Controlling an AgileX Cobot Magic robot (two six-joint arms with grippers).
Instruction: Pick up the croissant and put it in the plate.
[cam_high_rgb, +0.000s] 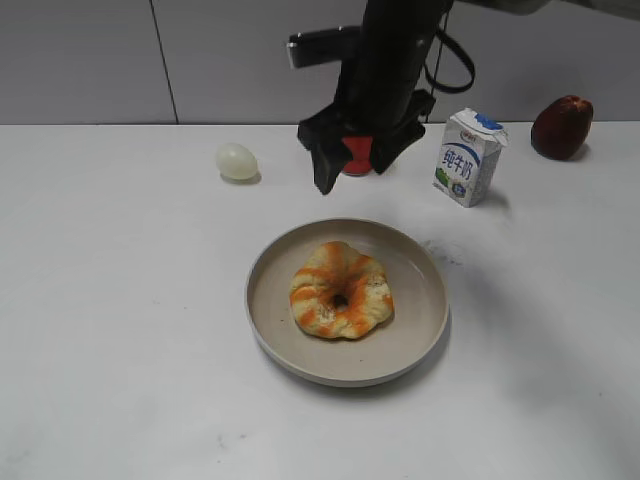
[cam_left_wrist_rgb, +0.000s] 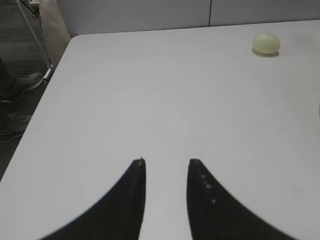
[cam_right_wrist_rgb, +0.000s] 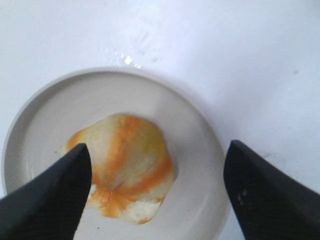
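The croissant (cam_high_rgb: 341, 290), a pale yellow ring with orange stripes and a small centre hole, lies inside the beige plate (cam_high_rgb: 279, 330) at the table's middle. It also shows in the right wrist view (cam_right_wrist_rgb: 129, 160), lying in the plate (cam_right_wrist_rgb: 192, 125). My right gripper (cam_high_rgb: 348, 165) hangs open and empty above the plate's far rim; in its own view the jaws (cam_right_wrist_rgb: 157, 157) are spread wide above the croissant and apart from it. My left gripper (cam_left_wrist_rgb: 166, 162) is open and empty over bare table at the left, out of the exterior view.
A pale egg (cam_high_rgb: 236, 161) lies at the back left and also shows in the left wrist view (cam_left_wrist_rgb: 266, 43). A milk carton (cam_high_rgb: 470, 157) stands at the back right, with a dark red fruit (cam_high_rgb: 561, 127) beyond it. The table's left edge (cam_left_wrist_rgb: 37, 110) is close.
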